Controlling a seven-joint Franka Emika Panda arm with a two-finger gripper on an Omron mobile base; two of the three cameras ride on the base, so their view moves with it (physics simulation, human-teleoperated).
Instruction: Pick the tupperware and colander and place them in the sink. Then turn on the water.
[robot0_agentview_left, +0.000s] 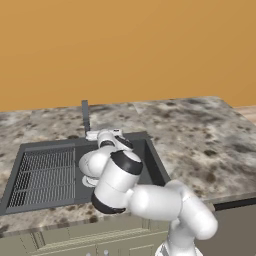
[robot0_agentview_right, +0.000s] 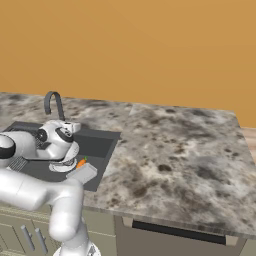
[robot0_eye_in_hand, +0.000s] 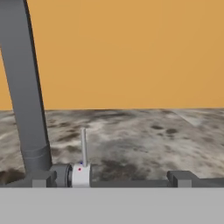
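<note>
The sink (robot0_agentview_left: 30, 150) is a dark grey basin with a ribbed drainboard (robot0_agentview_left: 45, 177) on its left. In the basin the white colander (robot0_agentview_right: 64, 165) lies under my arm, and its edge peeks out (robot0_agentview_left: 88, 181). Beside it, near the front right corner, rests the pale grey tupperware (robot0_agentview_right: 82, 174). My gripper (robot0_eye_in_hand: 111, 179) is open at the back rim, facing the base of the dark faucet (robot0_eye_in_hand: 26, 109) (robot0_agentview_left: 85, 115) (robot0_agentview_right: 52, 102). A thin white lever (robot0_eye_in_hand: 83, 146) stands upright between the fingertips (robot0_eye_in_hand: 42, 178), nearer the left one. The water is out of view.
A small orange item (robot0_agentview_right: 81, 162) lies in the basin between the colander and the tupperware. Speckled stone counter (robot0_agentview_right: 175, 150) stretches to the right of the sink. An orange wall (robot0_agentview_left: 130, 50) rises behind it. My forearm hangs over the basin.
</note>
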